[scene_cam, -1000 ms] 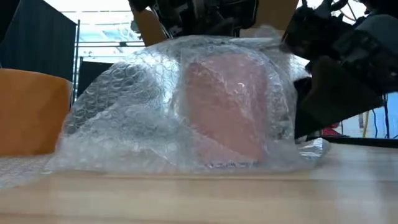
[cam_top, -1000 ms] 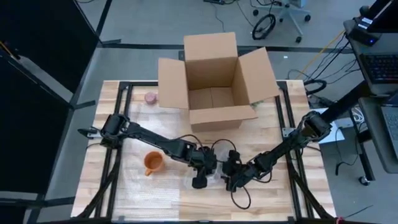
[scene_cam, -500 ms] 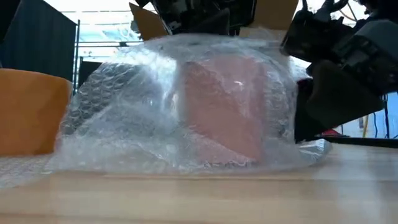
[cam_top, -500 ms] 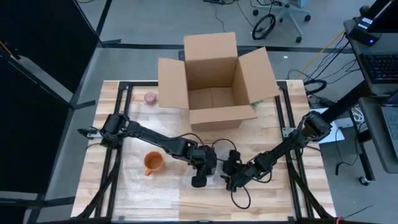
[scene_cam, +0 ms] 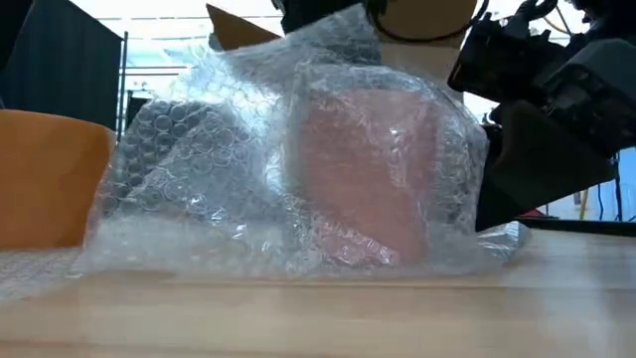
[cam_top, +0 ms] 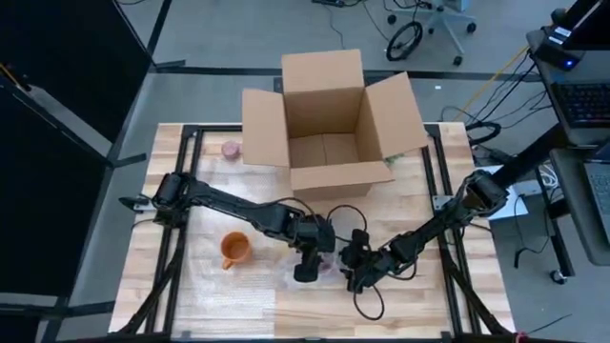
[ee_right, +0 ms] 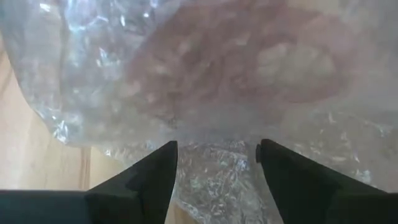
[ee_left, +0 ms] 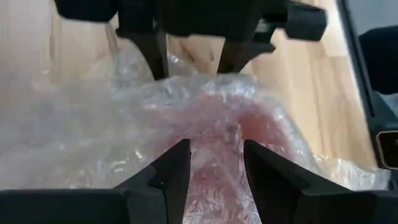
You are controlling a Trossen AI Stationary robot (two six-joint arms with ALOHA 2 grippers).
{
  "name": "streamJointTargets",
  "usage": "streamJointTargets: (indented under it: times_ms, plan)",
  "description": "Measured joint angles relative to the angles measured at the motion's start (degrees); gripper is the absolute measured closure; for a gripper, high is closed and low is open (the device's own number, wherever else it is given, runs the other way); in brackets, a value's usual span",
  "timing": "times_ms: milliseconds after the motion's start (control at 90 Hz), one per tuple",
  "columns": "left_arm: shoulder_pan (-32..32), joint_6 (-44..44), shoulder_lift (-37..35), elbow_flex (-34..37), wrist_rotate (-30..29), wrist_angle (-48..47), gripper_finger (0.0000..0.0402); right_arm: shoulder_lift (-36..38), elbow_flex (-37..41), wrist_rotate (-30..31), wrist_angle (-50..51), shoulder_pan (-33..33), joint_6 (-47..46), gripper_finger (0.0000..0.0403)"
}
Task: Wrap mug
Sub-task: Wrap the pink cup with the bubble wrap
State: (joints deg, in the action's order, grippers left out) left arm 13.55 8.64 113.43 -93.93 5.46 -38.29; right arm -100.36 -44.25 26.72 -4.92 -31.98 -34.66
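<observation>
From above, the left gripper sits just south of the table's centre, over a pink mug under bubble wrap; its arm reaches in from nine o'clock. The right gripper faces it from three o'clock, its arm bent back toward the table's right edge. An orange mug stands at the wrapped mug's nine o'clock, apart from it. An open cardboard box sits at twelve o'clock on the wooden table.

At table height, the bubble wrap drapes over the pink mug, peaked at the top; the orange mug shows at nine o'clock.

The left wrist view shows the left fingers parted, with a ridge of wrap and pink mug between them; whether they pinch it is probably unclear.

The right wrist view shows its fingers spread wide, wrap between them, gripping nothing.
</observation>
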Motion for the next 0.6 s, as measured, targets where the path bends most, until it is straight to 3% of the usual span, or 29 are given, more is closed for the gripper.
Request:
streamJointTargets:
  times_ms: [422,600]
  plan:
    - [1.3,-0.6,4.7,1.2,-2.3,1.7,0.0265,0.3,0.0,-0.3,0.2,0.0,0.2,0.0188]
    - [2.0,-1.6,5.7,1.2,-2.6,2.7,0.0265,5.7,0.0,-3.5,4.3,0.0,-1.4,0.0188]
